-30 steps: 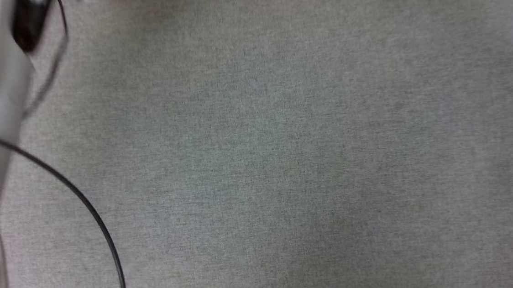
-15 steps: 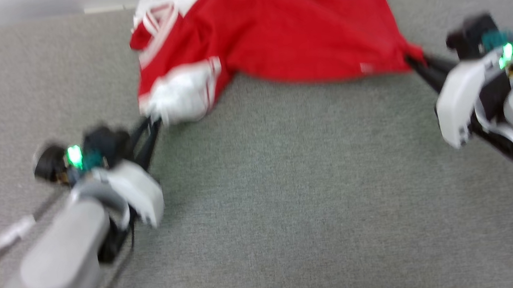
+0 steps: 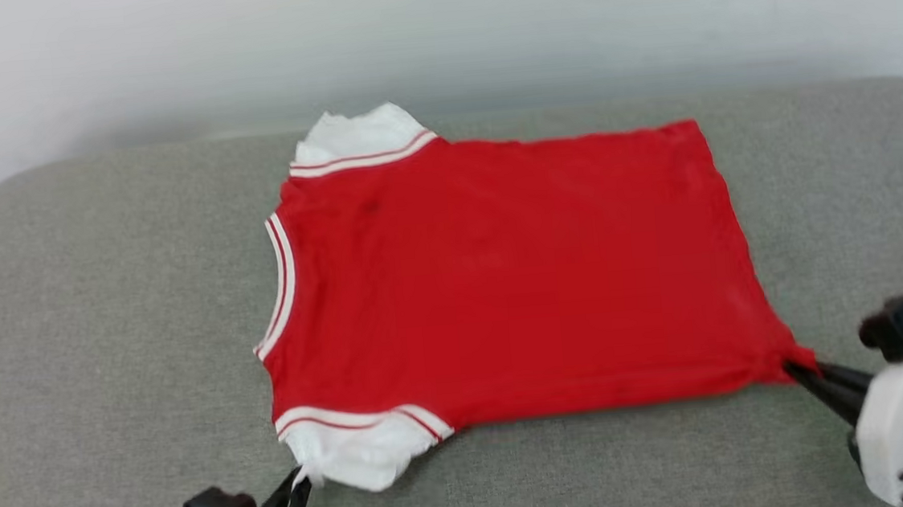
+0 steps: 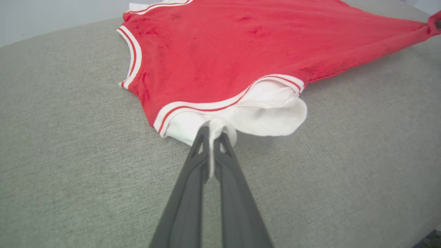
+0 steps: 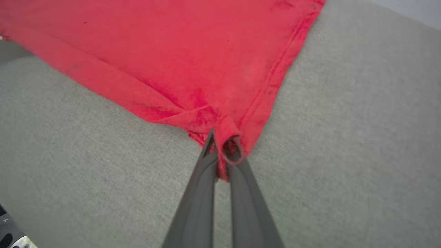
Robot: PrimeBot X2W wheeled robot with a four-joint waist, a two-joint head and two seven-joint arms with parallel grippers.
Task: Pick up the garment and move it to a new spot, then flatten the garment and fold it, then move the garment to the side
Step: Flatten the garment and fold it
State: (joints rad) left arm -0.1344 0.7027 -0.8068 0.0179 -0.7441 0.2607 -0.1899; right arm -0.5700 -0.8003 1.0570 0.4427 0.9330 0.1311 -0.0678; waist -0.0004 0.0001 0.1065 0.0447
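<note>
The garment [image 3: 502, 282], a red jersey with white sleeves and striped trim, lies spread flat on the grey cushion, plain red side up, collar toward the left. My left gripper [image 3: 299, 485] is shut on the edge of the near white sleeve [image 4: 265, 113], at the lower left of the head view. In the left wrist view the left gripper [image 4: 212, 132] pinches a fold of white cloth. My right gripper [image 3: 795, 370] is shut on the garment's near hem corner at the right. The right wrist view shows the right gripper [image 5: 222, 137] with red hem [image 5: 231, 132] bunched between its fingers.
The grey fabric surface [image 3: 105, 353] extends all around the garment, with bare room to the left, right and front. Its rounded back edge [image 3: 129, 154] meets a pale wall [image 3: 434, 29] behind.
The head camera has swung up from bare cushion to the whole garment. The jersey, bunched and stretched between the grippers half a second ago, now lies spread flat.
</note>
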